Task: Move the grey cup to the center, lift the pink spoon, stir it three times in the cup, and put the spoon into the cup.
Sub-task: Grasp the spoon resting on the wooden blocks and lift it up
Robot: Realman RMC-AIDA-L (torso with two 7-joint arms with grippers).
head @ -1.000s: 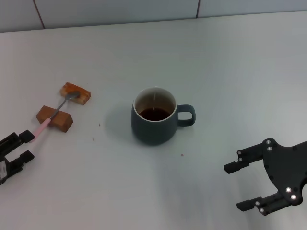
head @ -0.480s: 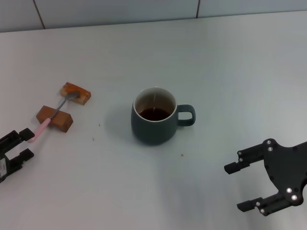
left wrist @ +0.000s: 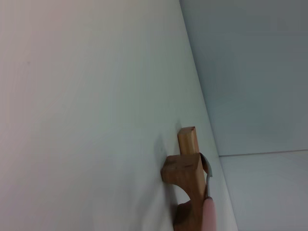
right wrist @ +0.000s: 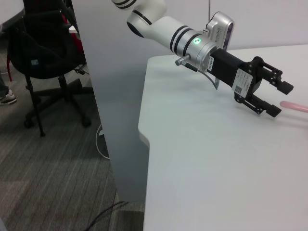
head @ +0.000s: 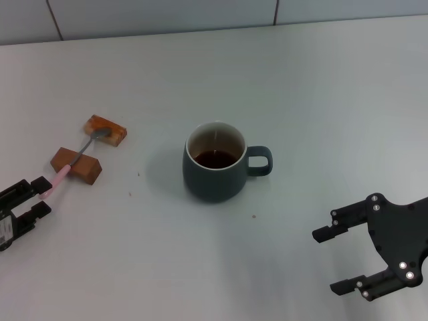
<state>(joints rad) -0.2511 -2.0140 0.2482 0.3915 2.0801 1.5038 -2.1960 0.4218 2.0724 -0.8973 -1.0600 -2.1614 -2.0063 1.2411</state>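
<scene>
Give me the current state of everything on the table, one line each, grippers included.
grey cup: upright at table centre, dark liquid inside, handle toward the robot's right.
pink spoon: lying across two wooden blocks, not lifted.
left gripper: open, low at the spoon's pink handle end, one finger either side.
right gripper: open, idle, apart from the cup.

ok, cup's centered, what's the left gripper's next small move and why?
Probably ease the left gripper a little farther onto the slim pink-handled metal spoon, then close: its fingers are open around the handle tip, and the spoon rests across two brown wooden blocks.
</scene>
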